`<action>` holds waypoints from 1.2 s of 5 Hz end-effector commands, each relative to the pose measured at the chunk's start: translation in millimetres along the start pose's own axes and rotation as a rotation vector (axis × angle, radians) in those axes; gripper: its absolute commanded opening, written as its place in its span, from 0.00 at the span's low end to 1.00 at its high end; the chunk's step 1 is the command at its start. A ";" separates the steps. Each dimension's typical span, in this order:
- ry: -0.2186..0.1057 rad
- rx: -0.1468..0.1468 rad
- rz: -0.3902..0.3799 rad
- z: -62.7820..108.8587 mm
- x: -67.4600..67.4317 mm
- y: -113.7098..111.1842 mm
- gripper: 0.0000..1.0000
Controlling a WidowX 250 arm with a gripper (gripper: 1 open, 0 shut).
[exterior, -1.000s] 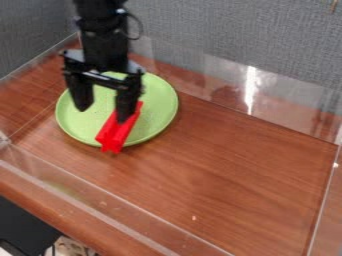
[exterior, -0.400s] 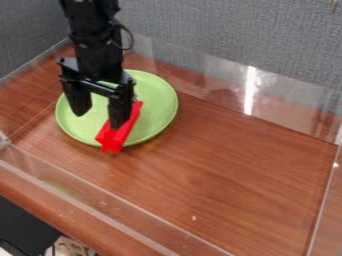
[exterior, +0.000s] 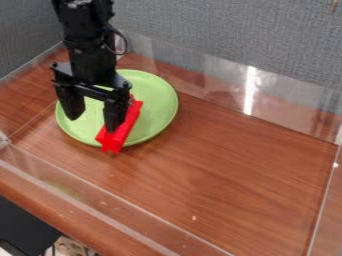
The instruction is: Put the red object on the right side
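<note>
The red bar [exterior: 118, 130] is long and thin and bright red. It lies on the front right edge of the green plate [exterior: 158, 103]. Its near end sticks out past the rim, over the brown table [exterior: 227, 170]. Its far end points up toward the middle of the plate and is partly hidden behind one black finger. The plate is round and light green, and it sits flat on the table at the back left. The black gripper [exterior: 94, 108] hangs over the left part of the plate and points straight down. Its two fingers [exterior: 67, 104] are spread wide apart, and nothing is pinched between them. The right finger's tip is over the near half of the red bar, at its left side, and I cannot tell if it touches the bar. The left finger is over the left side of the plate. The black arm [exterior: 86, 35] goes up from the gripper and out of the top of the picture. The table is dark brown wood, and most of it, out to the right and the front, has nothing on it but the shine of light. Clear plastic walls [exterior: 254, 85] stand all around the table. Behind them is a gray wall [exterior: 241, 30].
</note>
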State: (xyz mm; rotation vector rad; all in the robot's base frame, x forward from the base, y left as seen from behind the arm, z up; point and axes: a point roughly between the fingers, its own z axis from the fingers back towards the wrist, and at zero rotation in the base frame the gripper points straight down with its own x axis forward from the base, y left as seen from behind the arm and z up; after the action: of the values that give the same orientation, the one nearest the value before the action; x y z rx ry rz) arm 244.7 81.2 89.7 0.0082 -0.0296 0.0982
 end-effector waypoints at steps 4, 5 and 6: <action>-0.103 0.014 -0.028 25.8 20.4 -24.8 1.00; -0.085 0.020 -0.051 9.9 20.0 -23.6 1.00; -0.073 0.020 -0.070 -1.4 19.5 -18.0 1.00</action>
State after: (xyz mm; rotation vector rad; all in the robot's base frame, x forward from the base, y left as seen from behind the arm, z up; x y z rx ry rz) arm 263.7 60.7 81.7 0.0245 -0.0733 0.0281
